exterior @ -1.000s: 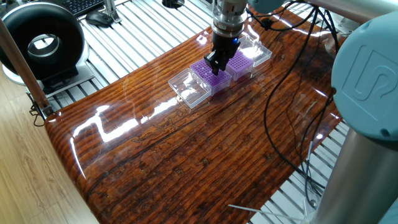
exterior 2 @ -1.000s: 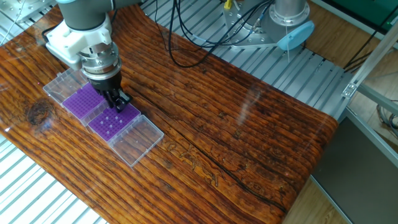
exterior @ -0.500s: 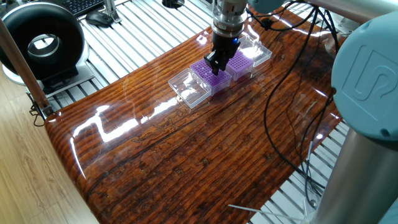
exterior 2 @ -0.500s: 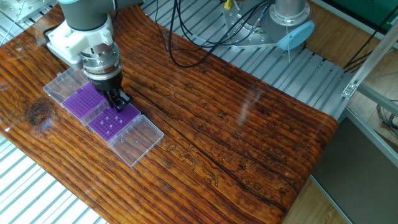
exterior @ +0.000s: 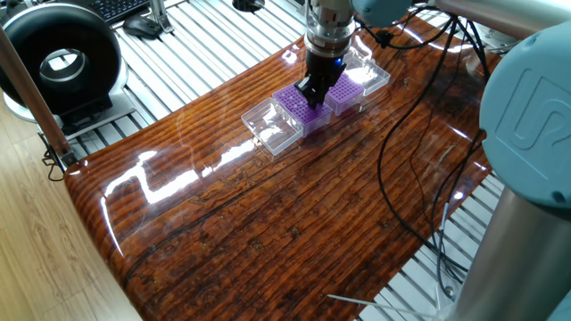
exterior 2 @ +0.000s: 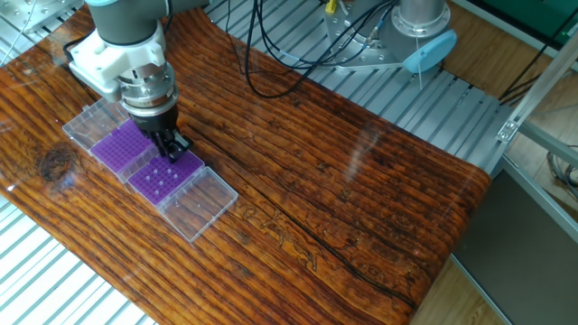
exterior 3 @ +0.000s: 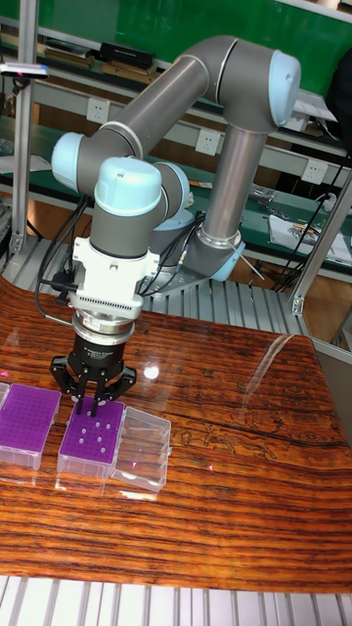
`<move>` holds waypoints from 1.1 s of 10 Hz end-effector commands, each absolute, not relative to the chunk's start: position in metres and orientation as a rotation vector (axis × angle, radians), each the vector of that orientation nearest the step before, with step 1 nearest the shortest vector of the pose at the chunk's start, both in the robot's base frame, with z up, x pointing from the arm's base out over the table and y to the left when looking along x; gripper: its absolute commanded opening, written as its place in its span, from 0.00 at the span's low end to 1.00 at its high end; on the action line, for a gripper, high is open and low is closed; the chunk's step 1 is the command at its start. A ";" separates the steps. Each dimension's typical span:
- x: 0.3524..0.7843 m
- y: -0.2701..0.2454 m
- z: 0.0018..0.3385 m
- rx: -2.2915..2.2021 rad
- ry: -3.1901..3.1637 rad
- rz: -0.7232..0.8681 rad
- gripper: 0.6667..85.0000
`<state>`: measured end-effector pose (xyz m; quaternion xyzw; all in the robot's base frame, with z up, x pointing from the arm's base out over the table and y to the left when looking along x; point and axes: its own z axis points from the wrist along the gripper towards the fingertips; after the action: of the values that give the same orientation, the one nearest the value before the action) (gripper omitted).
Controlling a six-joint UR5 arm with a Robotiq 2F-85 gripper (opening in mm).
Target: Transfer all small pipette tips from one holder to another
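Two purple grid racks sit side by side on the wooden table. The nearer rack (exterior 2: 165, 178) (exterior 3: 93, 437) (exterior: 297, 107) carries several small pipette tips (exterior 2: 160, 183) (exterior 3: 98, 440), seen as pale dots in its holes. No pale dots show on the other rack (exterior 2: 120, 144) (exterior 3: 27, 416) (exterior: 344, 87). My gripper (exterior 2: 172, 147) (exterior 3: 91, 403) (exterior: 311, 93) points straight down over the back edge of the dotted rack, close above its holes. Its fingers stand partly open. Whether a tip sits between them is too small to tell.
A clear plastic lid lies open beside each rack: one lid (exterior 2: 197, 204) (exterior 3: 142, 450) (exterior: 270, 126) by the dotted rack, another lid (exterior 2: 90, 123) (exterior: 370, 76) at the far end. Black cables (exterior 2: 271, 63) trail across the table behind. A black round device (exterior: 61, 61) stands off the table.
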<state>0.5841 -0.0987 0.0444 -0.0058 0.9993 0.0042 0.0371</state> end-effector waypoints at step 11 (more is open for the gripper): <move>0.588 -0.095 0.047 -0.008 3.059 0.029 0.25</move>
<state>0.5861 -0.0969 0.0450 -0.0060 0.9992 0.0040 0.0390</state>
